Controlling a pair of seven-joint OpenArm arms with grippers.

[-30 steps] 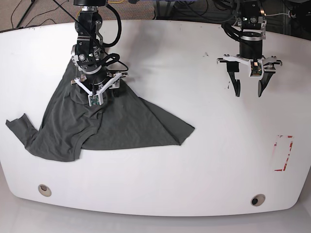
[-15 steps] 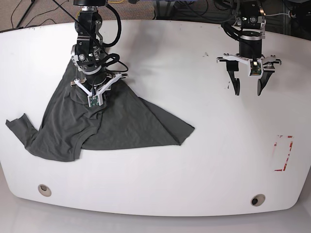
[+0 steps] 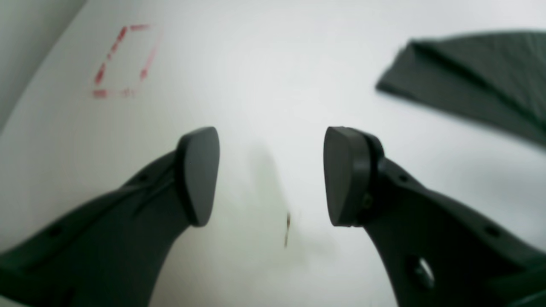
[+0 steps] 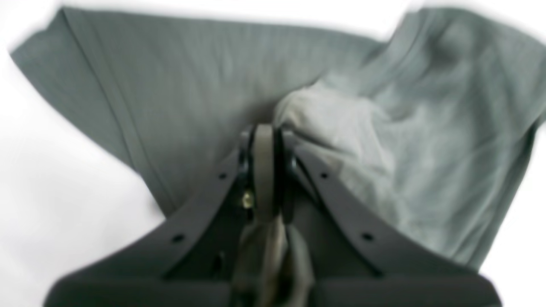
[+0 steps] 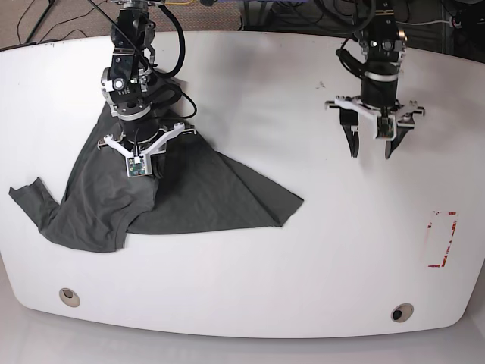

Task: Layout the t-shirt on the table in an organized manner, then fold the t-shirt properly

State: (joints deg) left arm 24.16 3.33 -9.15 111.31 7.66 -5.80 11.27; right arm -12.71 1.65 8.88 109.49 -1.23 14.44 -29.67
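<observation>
Base view: high, looks steeply down, takes in whole counter (image 5: 250,250), far off. Left wrist view: low over bare counter, looks out past left gripper (image 3: 271,175); red marking (image 3: 121,59) and t-shirt (image 3: 477,81) corner shared with base. Right wrist view: very close behind right gripper (image 4: 264,170), blurred, cloth fills frame.

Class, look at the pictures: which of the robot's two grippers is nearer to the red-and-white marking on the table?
Left. The left gripper hovers open, up-table from the red-and-white marking; the right gripper is far across, shut on the t-shirt.
</observation>
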